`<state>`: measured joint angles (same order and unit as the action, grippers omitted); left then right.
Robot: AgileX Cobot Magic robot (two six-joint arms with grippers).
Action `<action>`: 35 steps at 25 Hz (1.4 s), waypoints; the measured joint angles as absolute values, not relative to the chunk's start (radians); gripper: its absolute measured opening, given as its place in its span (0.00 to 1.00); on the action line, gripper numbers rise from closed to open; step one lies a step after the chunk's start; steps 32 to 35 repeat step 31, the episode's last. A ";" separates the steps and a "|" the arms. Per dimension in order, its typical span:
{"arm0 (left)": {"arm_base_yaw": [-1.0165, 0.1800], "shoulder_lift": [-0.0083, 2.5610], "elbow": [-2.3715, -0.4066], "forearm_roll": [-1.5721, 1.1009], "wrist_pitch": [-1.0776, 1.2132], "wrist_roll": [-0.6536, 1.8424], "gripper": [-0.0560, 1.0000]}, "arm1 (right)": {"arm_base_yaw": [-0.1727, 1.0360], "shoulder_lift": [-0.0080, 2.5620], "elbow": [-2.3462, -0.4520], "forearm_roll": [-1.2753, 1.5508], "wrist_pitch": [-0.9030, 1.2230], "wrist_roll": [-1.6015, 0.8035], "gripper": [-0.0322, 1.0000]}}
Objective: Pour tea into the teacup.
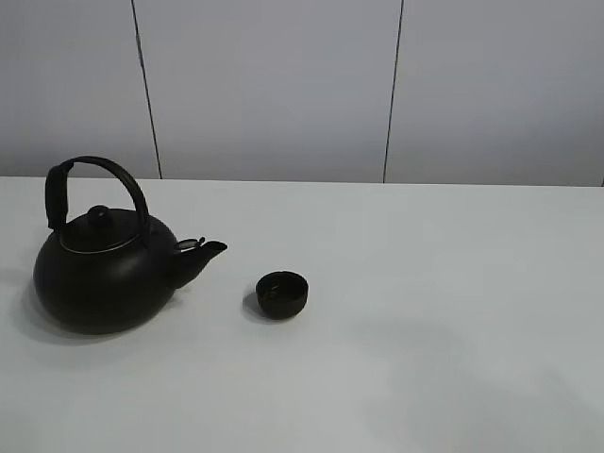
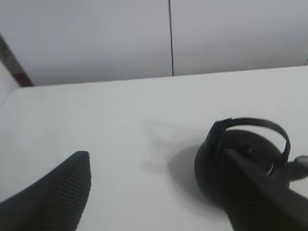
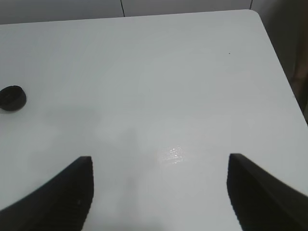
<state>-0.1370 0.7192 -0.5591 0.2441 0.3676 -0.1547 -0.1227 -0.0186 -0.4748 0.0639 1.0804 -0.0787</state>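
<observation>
A big round black kettle (image 1: pixel 102 274) with an arched handle and a lid stands on the white table (image 1: pixel 425 283) at the left, spout pointing right. The small matte black teacup (image 1: pixel 281 294) sits just right of the spout, apart from it. No tea stream shows. Neither gripper shows in the exterior high view. In the left wrist view my left gripper (image 2: pixel 159 190) is open and empty, above the table, with the kettle (image 2: pixel 240 166) partly behind one finger. In the right wrist view my right gripper (image 3: pixel 159 192) is open and empty, with the teacup (image 3: pixel 12 97) far off at the edge.
A grey panelled wall (image 1: pixel 283 85) stands behind the table. The table's far right corner and edge (image 3: pixel 269 43) show in the right wrist view. A bright glare spot (image 3: pixel 172 155) lies on the table between the right fingers.
</observation>
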 joint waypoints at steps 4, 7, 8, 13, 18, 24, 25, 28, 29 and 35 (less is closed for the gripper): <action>-0.137 0.474 -0.561 0.209 0.675 -0.138 0.56 | -0.123 -0.019 -0.475 0.064 1.080 -0.079 0.54; -0.137 0.297 -0.561 0.198 0.831 -0.129 0.56 | -0.123 -0.019 -0.475 0.064 1.080 -0.079 0.54; -0.137 0.249 -0.561 0.190 0.878 -0.128 0.56 | -0.123 -0.019 -0.475 0.064 1.080 -0.079 0.54; -0.137 0.102 -0.530 0.170 1.009 -0.163 0.56 | -0.123 -0.019 -0.475 0.064 1.080 -0.079 0.54; -0.137 0.071 -0.508 0.160 1.038 -0.208 0.56 | -0.123 -0.019 -0.475 0.064 1.080 -0.079 0.54; -0.137 0.068 -0.498 0.157 1.130 -0.145 0.56 | -0.123 -0.019 -0.475 0.064 1.080 -0.079 0.54; -0.137 0.068 -0.492 0.151 1.131 -0.135 0.56 | -0.123 -0.019 -0.475 0.064 1.080 -0.079 0.54; -0.137 0.068 -0.482 0.141 1.129 -0.124 0.56 | -0.123 -0.019 -0.475 0.064 1.080 -0.079 0.54; -0.137 0.068 -0.481 0.141 1.129 -0.124 0.56 | -0.123 -0.019 -0.475 0.064 1.080 -0.079 0.54; -0.137 0.068 -0.480 0.140 1.129 -0.124 0.56 | -0.123 -0.019 -0.475 0.064 1.080 -0.079 0.54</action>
